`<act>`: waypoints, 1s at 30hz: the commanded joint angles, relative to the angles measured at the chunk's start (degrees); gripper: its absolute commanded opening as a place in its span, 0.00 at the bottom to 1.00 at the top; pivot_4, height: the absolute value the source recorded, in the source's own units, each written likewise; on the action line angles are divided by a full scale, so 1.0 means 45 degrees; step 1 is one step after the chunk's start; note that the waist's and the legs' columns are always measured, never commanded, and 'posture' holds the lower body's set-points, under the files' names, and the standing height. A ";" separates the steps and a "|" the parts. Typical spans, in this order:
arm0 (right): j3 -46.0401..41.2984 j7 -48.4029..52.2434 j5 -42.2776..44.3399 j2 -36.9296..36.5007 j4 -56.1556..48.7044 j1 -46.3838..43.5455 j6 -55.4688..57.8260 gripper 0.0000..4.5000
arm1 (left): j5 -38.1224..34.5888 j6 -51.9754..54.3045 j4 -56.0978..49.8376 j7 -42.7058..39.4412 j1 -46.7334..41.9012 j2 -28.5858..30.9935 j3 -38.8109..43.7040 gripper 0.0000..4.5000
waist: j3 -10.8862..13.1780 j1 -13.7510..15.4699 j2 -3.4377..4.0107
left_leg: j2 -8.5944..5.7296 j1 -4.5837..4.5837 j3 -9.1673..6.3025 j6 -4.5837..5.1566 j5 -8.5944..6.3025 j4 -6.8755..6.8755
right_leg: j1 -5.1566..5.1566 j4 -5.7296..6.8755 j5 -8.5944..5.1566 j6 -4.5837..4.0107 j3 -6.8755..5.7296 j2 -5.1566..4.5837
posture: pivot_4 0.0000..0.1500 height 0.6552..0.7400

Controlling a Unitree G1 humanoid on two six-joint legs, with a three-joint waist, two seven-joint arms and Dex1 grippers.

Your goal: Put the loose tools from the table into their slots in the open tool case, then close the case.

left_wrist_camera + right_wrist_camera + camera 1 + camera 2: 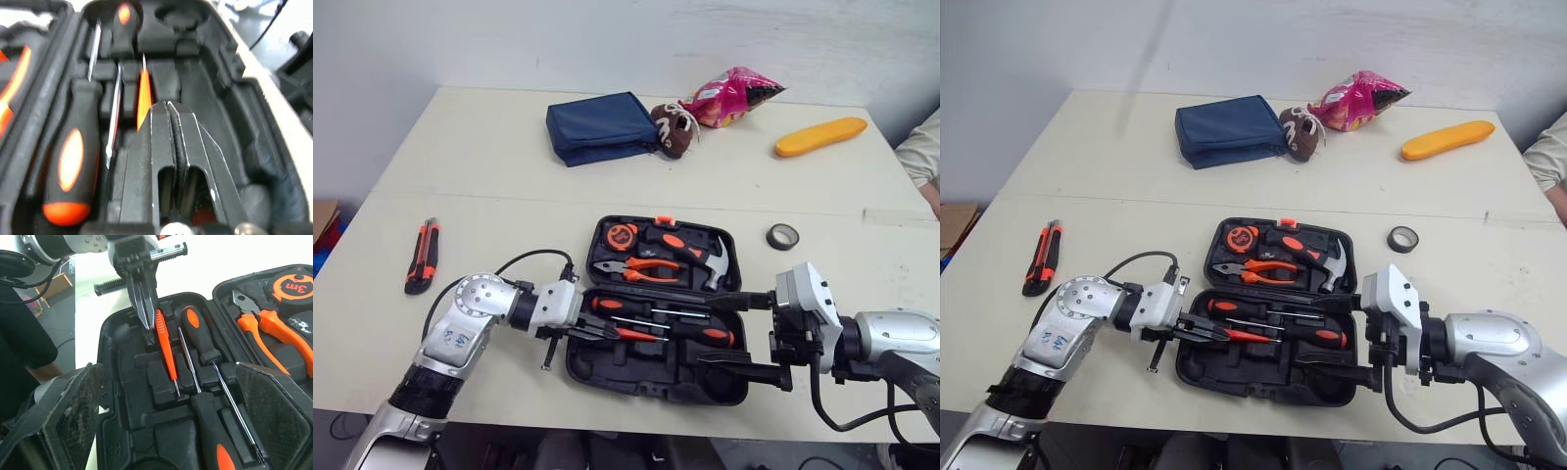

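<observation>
The open tool case [607, 377] lies at the near middle of the bench [460, 176], both halves flat. In its far half we see an orange tape measure [621, 235], orange-handled pliers [641, 271] and a hammer [705, 257] seated in their slots. The near half holds two black-and-orange screwdrivers [195, 330] lying head to tail, and beside them a slim orange screwdriver [165, 340].

The left gripper [612, 336] reaches into the near half from the case's left edge. Its fingers [164, 147] are pressed together with nothing between them, and their tip sits just beside the handle end of the slim orange screwdriver. The right gripper [705, 330] comes in from the case's right edge with its fingers [739, 367] spread wide, one over the hinge line and the other over the near half's front part.

A black-and-orange utility knife [422, 257] lies loose on the bench, well to the left of the case. A small roll of dark tape [782, 236] sits near the case's far right corner.

Along the far edge of the bench we see a blue pouch [599, 127], a small brown shoe [674, 127], a pink snack bag [734, 95] and a long orange-yellow object [820, 135]. A person's sleeve [922, 157] shows at the right edge.
</observation>
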 commanded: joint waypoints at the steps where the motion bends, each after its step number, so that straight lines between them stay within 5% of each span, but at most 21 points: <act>1: -0.0129 0.0080 0.0115 -0.0124 -0.0089 -0.0115 -0.0079 1.00 | 0.0519 -0.0801 0.0470 0.0136 -0.0171 -0.0200 -0.0241 0.00 | 0.0000 0.0000 0.0000 | 0.0000 0.0000 0.0000 0.0000 0.0000 0.0000 | 0.0000 0.0000 0.0000 0.0000 -0.0001 -0.0001 | 1.00 1.00; 7: -0.0314 -0.0116 0.0520 -0.0056 -0.0206 -0.0168 0.0131 1.00 | 0.0766 -0.1081 0.1102 0.0407 -0.0426 -0.0384 -0.0268 0.00 | -0.0001 0.0019 0.0001 | 0.0000 0.0010 -0.0002 0.0002 -0.0001 0.0001 | 0.0014 0.0001 0.0001 0.0001 -0.0001 -0.0005 | 1.00 1.00; 16: -0.0336 -0.0254 0.0495 -0.0071 -0.0281 0.0033 0.0124 1.00 | -0.0897 0.0934 0.0459 0.0306 -0.0639 -0.0576 0.0281 0.00 | -0.0002 0.0084 0.0001 | -0.0004 0.0012 -0.0012 0.0013 0.0002 0.0010 | 0.0025 0.0002 0.0007 0.0013 -0.0006 -0.0009 | 1.00 1.00; 30: -0.0084 -0.0592 0.0517 0.0147 -0.0165 -0.0160 0.0105 1.00 | 0.0203 0.0442 0.1043 0.0366 -0.0532 -0.0681 -0.0401 0.00 | -0.0003 0.0057 0.0002 | -0.0004 0.0011 -0.0015 0.0011 0.0002 0.0008 | 0.0024 -0.0001 0.0007 0.0013 -0.0007 -0.0008 | 1.00 1.00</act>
